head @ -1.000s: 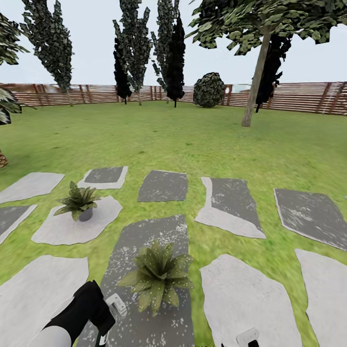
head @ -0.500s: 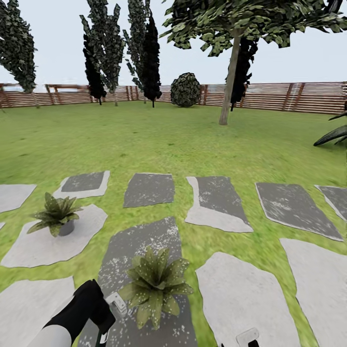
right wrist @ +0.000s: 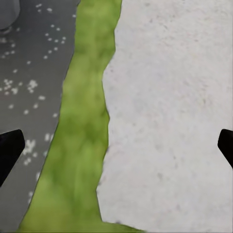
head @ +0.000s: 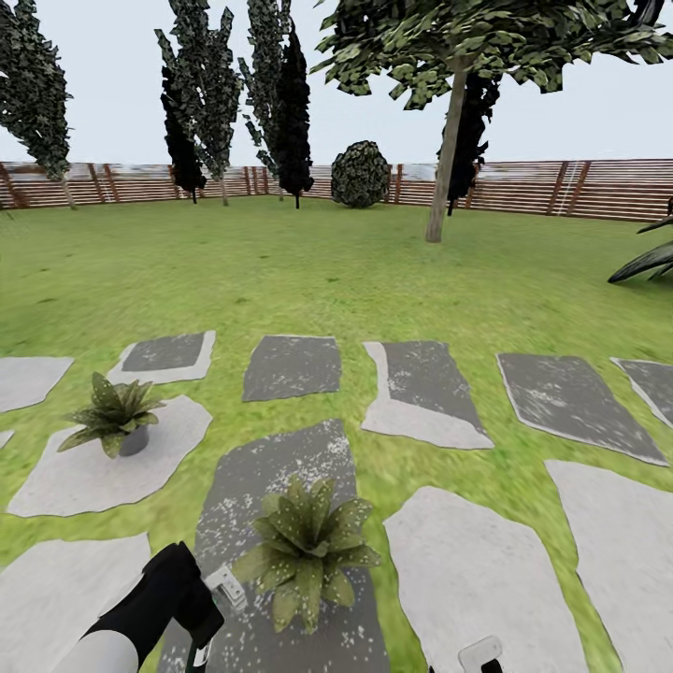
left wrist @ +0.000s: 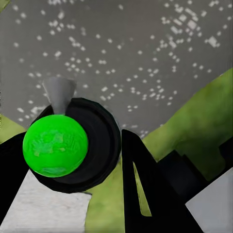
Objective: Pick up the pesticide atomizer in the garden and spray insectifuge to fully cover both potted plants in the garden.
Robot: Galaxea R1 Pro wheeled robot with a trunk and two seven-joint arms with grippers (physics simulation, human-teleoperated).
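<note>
Your left gripper (left wrist: 73,160) is clamped on the black and bright green atomizer bottle (left wrist: 80,145), just beside the nearer spiky green potted plant (head: 307,551). Your right gripper (right wrist: 116,145) hangs wide open, holding nothing, over a pale stepping stone (right wrist: 170,111).

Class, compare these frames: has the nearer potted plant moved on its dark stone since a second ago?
No. The nearer potted plant sits at the same spot on its dark speckled stone; only the camera turned.

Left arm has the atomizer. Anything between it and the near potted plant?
Nothing visible. The left gripper with the atomizer sits just beside the near potted plant, with bare speckled dark stone between.
</note>
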